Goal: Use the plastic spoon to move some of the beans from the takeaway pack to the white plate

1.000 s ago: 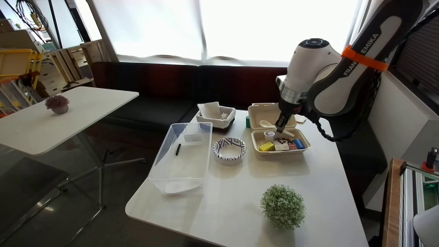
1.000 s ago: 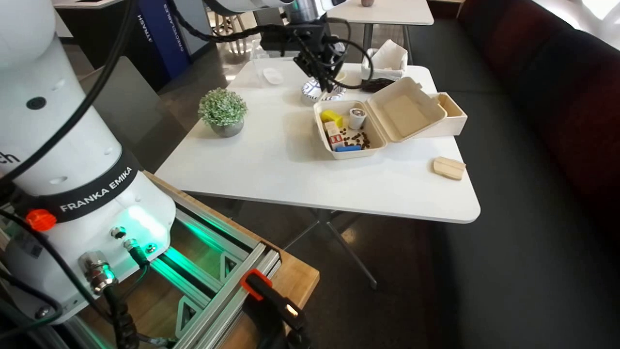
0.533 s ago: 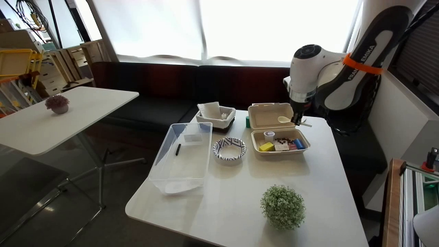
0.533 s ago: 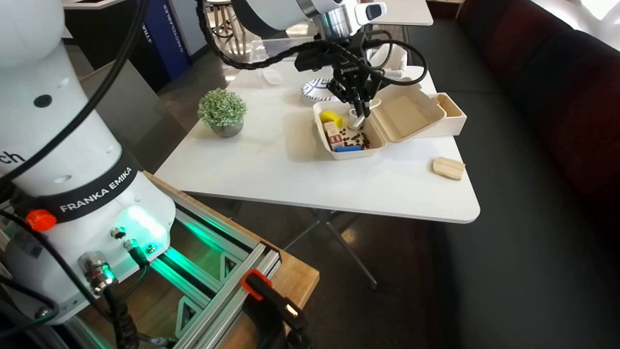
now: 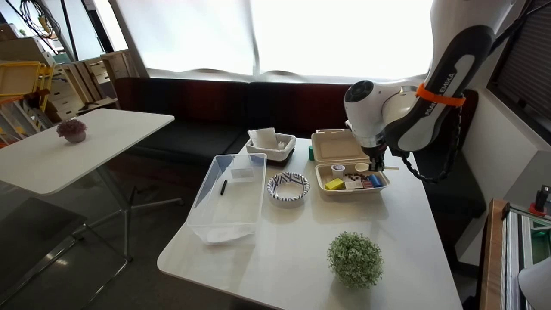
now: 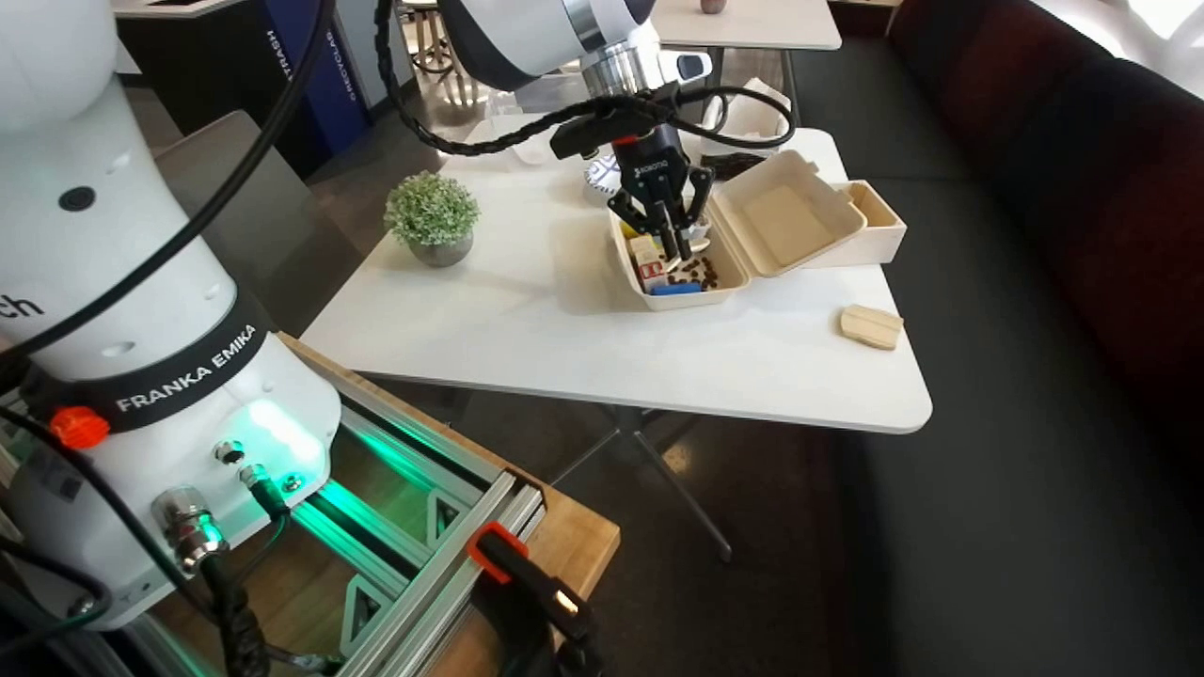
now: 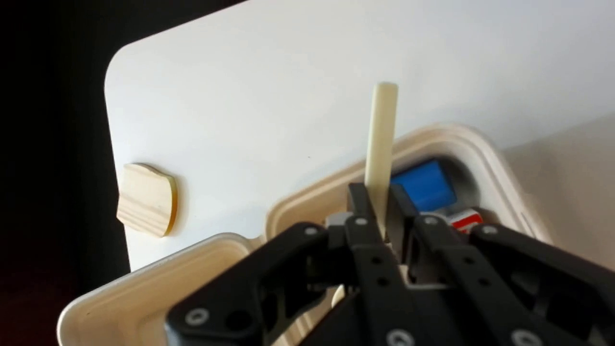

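Free tabletop [image 5: 310, 241] between takeaway pack [image 5: 355, 191] and plant [image 5: 355, 260]; tilted lid [image 5: 338, 146] obstructs hinge side.

In an exterior view, the camera faces down across the bench [image 5: 280, 258] toward the seat [image 5: 301, 105], well back; in an exterior view, down past the nearby robot base [image 6: 188, 376]. The wrist view faces down over the tool [image 7: 381, 202], close to the takeaway pack [image 7: 300, 211]. All views share bench and takeaway pack

White robot arm [image 5: 400, 110] with dark panels [image 5: 471, 38] and an orange band [image 5: 440, 98]; silver collar [image 6: 621, 71]; looping black cables [image 6: 461, 149]; black gripper [image 7: 377, 202] studded with round grey screws [image 7: 197, 316]; white base [image 6: 169, 442] with a black ring [image 6: 188, 365] lettered FRANKA EMIKA.
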You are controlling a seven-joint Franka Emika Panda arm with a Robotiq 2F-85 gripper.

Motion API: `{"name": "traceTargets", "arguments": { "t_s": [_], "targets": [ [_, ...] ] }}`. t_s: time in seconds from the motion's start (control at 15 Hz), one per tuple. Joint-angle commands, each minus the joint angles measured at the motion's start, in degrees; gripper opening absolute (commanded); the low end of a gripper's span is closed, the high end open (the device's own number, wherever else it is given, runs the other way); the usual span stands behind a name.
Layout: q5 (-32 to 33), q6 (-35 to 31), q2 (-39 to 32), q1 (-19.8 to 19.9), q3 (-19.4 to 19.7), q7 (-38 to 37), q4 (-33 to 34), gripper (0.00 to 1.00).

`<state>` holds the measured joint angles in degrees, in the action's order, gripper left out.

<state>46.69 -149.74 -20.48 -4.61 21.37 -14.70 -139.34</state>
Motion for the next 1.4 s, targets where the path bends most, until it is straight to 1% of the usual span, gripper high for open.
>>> {"name": "traceTargets", "arguments": {
  "t_s": [0.0,0.27,0.47,0.53,0.73,0.87,1.07,1.33],
  "targets": [
    [-0.52,3.53,-4.16,3.08,-4.17,0.03,3.94,0.03],
    [-2.23,6.72,-7.20,5.07,-6.12,0.30,7.40,0.03],
    [-4.73,9.32,-8.90,6.28,-7.43,0.66,9.45,0.03],
    [-6.37,10.10,-9.40,6.66,-8.03,0.75,10.09,0.03],
    [-15.97,13.37,-10.11,8.46,-10.60,3.00,12.22,0.03],
    [-20.93,15.02,-10.68,8.59,-10.97,3.43,13.86,0.03],
    [-26.43,16.68,-11.20,8.73,-11.04,3.77,16.05,0.03],
    [-31.92,19.04,-12.10,9.42,-11.15,4.12,18.38,0.03]
  ]
}}
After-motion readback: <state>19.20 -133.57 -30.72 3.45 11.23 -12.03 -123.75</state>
